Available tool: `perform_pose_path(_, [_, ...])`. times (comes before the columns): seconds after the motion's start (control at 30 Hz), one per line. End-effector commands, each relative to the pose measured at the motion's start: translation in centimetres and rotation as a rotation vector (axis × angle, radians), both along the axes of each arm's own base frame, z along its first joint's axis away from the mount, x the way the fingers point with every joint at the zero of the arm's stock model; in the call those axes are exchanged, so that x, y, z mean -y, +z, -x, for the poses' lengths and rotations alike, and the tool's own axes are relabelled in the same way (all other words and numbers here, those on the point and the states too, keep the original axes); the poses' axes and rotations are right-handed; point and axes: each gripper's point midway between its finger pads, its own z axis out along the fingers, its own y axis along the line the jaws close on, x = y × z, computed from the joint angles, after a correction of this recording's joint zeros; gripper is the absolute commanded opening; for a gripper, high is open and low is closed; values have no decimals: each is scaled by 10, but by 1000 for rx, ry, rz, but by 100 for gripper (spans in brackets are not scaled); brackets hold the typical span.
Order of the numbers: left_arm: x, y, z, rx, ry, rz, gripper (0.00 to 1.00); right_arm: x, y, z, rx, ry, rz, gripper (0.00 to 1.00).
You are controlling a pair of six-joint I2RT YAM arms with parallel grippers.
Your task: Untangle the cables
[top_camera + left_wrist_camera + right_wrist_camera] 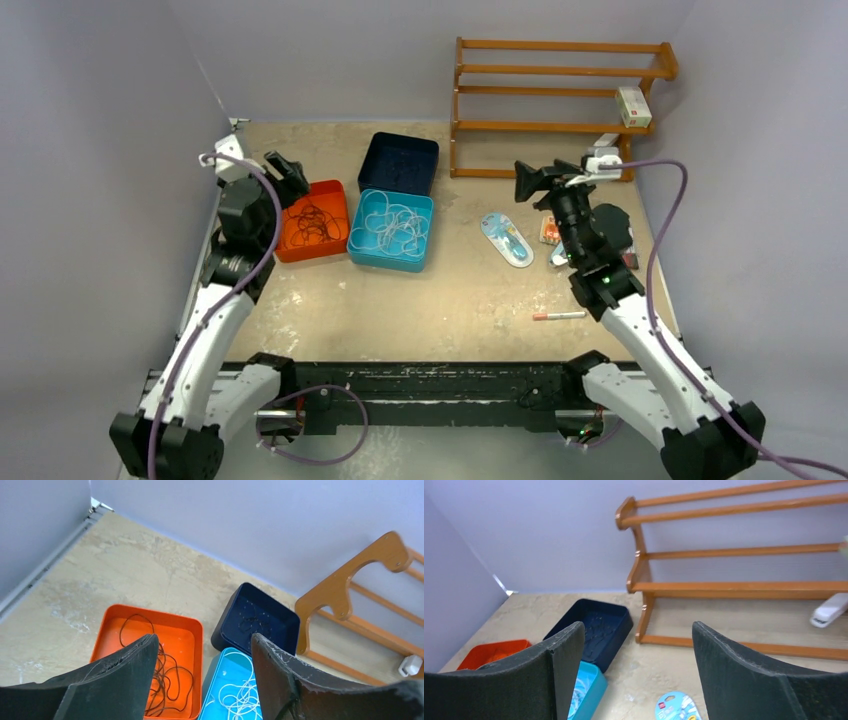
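The cables lie sorted in three trays. Dark brown cables [315, 222] [165, 675] loop loosely in an orange tray [335, 190] [150, 616]. White cables [395, 225] [240, 700] lie coiled in a light blue tray [385, 260] [212, 677] beside it. My left gripper [285, 172] [204, 640] hovers open above the orange tray's far left side, with nothing between its fingers. Over the table right of centre, my right gripper [530, 182] [638, 627] hangs open and empty, well apart from the trays.
A dark navy tray [399, 140] [280, 615] [574, 611] sits behind the blue one. A wooden rack [560, 100] [644, 585] stands at the back right with a white box [633, 105]. A blister pack [507, 238] and a pen [558, 315] lie near the right arm.
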Motion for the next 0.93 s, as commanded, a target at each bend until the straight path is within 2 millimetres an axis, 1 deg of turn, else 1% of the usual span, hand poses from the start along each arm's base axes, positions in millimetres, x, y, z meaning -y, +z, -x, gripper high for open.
perform_pose_path(0.0, [-17,5,24,36,63,-13,68,33,33,19,53,-126,41,84])
perform_pose_path(0.03, [-18,2,28,36,70,5,68,40,36,25,59,-149,39,88])
perform_pose_path(0.1, [-19,-7,37,42,77,37,68,49,35,36,60,-179,39,98])
perform_pose_path(0.17, [-22,-15,47,56,94,70,68,57,27,43,57,-201,35,99])
perform_pose_path(0.23, [-29,-24,56,65,138,101,68,61,19,50,59,-212,19,99])
perform_pose_path(0.37, [-39,-38,67,68,194,116,69,66,2,58,64,-224,-19,99])
perform_pose_path(0.5, [-43,-43,66,59,213,106,72,71,-5,59,67,-248,-47,99])
perform_pose_path(0.63, [-42,-44,62,62,210,106,74,74,-6,56,68,-272,-52,99])
perform_pose_path(0.73, [-36,-45,59,62,179,101,75,74,-8,54,66,-276,-40,99])
perform_pose_path(0.9, [-40,-43,60,60,194,90,77,72,-8,50,74,-276,-27,99])
